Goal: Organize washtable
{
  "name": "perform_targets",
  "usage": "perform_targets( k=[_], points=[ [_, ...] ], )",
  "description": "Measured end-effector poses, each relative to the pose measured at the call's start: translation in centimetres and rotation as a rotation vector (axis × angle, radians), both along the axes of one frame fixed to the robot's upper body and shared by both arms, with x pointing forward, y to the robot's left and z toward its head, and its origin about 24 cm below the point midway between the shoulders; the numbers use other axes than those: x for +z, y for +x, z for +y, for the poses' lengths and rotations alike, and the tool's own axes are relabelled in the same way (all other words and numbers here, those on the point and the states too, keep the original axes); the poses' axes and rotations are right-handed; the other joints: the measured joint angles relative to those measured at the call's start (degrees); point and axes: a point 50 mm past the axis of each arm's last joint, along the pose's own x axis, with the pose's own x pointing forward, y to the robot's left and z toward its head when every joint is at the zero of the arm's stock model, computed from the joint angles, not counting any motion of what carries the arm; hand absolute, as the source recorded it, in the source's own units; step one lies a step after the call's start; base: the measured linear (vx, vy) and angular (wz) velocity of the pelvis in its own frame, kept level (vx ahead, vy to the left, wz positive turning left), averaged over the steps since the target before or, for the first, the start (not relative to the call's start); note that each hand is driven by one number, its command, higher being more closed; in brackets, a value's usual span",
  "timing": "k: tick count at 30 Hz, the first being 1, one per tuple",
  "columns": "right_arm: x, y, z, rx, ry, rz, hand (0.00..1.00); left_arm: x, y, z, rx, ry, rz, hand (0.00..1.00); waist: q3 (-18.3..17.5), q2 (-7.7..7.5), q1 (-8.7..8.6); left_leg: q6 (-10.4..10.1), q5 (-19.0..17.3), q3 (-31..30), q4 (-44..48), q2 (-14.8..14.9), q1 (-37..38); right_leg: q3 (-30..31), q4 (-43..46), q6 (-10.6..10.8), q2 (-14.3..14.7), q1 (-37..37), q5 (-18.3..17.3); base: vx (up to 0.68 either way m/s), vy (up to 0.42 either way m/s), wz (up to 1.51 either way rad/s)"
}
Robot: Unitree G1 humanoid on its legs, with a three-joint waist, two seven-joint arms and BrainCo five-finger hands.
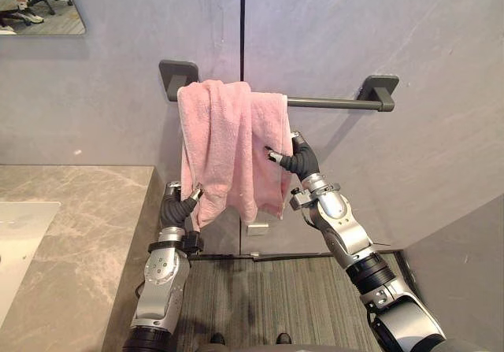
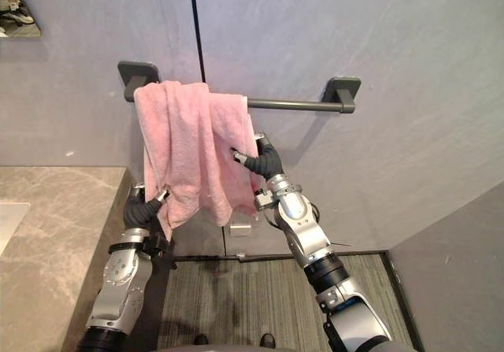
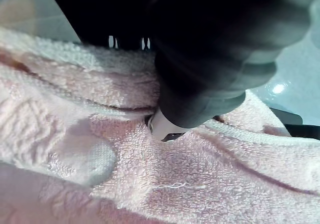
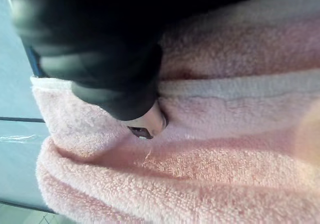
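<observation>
Grey wall panels (image 1: 354, 37) back a dark towel bar (image 1: 331, 102) set beside a marble counter (image 1: 71, 226). A pink towel (image 1: 224, 139) hangs bunched over the bar's left end, while the right stretch of the bar is bare. The left hand (image 1: 179, 206) pinches the towel's lower left hem, and the right hand (image 1: 299, 161) is closed on its right edge, higher up. The bar's long axis runs left to right, so straightening the towel likely means drawing cloth rightward along it — the right hand is nearer that bare stretch.
</observation>
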Motion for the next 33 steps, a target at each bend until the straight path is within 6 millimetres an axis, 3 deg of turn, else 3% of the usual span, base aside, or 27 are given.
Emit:
perform_targets(
  k=[8, 22, 33],
  points=[
    [0.2, 0.3, -1.2, -0.046, 0.021, -0.001, 1.0, 0.0, 0.0, 0.1, 0.004, 0.0, -0.002, 1.0, 0.0, 0.0, -0.08, 0.0, 0.0, 0.1, 0.0, 0.0, 0.3, 0.1, 0.2, 0.0, 0.0, 0.2, 0.0, 0.0, 0.0, 0.0],
    [-0.2, 0.3, -6.9, -0.233, 0.218, 0.039, 1.0, 0.3, 0.0, 0.8, 0.046, -0.024, -0.016, 1.0, 0.0, 0.01, -0.25, 0.0, 0.0, 0.9, -0.2, 0.0, 1.3, 0.7, 1.0, 0.0, 0.0, 0.3, -0.6, 0.0, 0.0, -0.02],
    [-0.2, -0.3, -8.5, -0.26, 0.255, 0.029, 1.0, 0.7, 0.2, 0.7, 0.027, -0.027, -0.041, 1.0, 0.0, 0.03, -0.35, 0.0, 0.0, 0.9, -0.3, 0.0, 1.4, 0.8, 1.0, 0.0, -0.1, 0.3, -0.6, 0.0, 0.0, 0.0]
  ],
)
